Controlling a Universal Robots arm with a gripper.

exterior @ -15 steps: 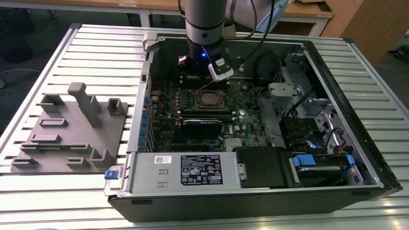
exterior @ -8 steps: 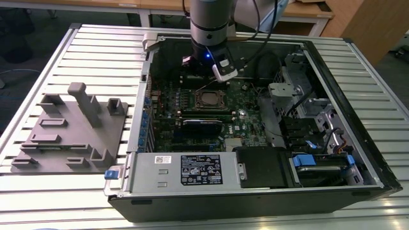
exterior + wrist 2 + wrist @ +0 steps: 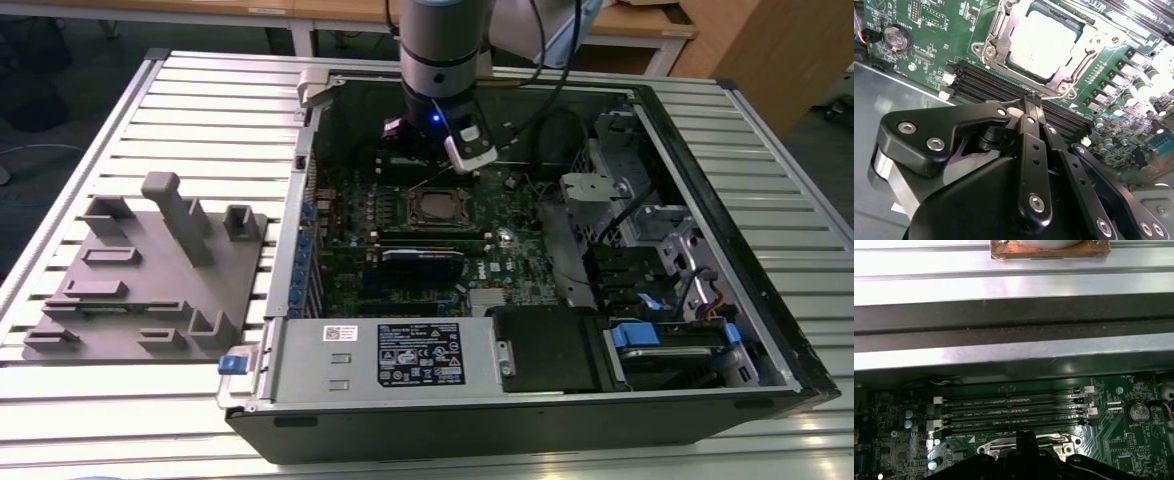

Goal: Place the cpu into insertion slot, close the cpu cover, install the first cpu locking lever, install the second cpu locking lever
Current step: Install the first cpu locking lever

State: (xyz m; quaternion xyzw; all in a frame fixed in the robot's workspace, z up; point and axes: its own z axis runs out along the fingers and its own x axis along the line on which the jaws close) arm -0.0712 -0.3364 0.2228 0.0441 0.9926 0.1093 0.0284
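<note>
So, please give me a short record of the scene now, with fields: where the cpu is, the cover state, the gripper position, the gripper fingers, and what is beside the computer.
cpu: seated in the insertion slot; its pale metal top shows in the second wrist view
cpu cover: the silver frame lies down around the chip
gripper: just above the edge of the socket, beside the black memory slots
gripper fingers: closed together, nothing between them
beside the computer: grey holder block on the table, at the exterior view's left
</note>
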